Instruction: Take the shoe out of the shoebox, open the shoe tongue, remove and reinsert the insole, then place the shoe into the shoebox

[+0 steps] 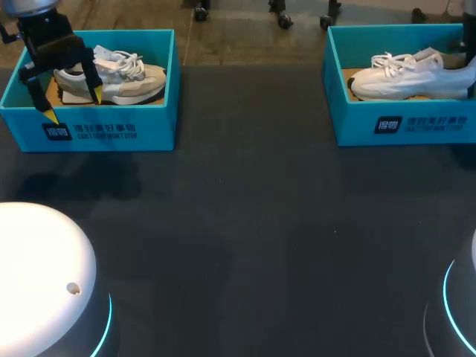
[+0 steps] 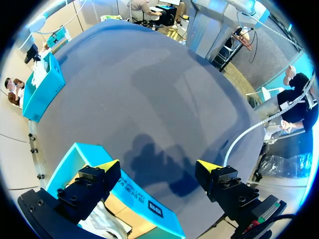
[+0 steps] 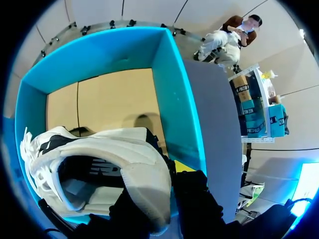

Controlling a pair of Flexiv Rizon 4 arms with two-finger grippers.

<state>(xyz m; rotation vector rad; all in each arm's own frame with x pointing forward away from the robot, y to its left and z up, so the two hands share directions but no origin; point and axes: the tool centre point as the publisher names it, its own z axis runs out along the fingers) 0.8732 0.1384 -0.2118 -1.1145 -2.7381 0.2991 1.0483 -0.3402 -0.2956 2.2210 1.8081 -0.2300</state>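
A white shoe [image 1: 405, 74] lies in the blue shoebox [image 1: 401, 123] at the back right. In the right wrist view my right gripper [image 3: 162, 194] is shut on the heel of this white shoe [image 3: 99, 154], over the box's tan floor and beside its blue wall [image 3: 174, 89]. A beige and white shoe [image 1: 119, 78] lies in a second blue shoebox [image 1: 111, 126] at the back left. My left gripper [image 1: 72, 104] hangs open over that box's front left corner. Its yellow tips [image 2: 107, 164] straddle the box's front wall [image 2: 144, 199], holding nothing.
The dark table [image 1: 245, 223] stretches wide between the two boxes and toward the front. The robot's white rounded bases [image 1: 44, 275] rise at the front left and front right corners.
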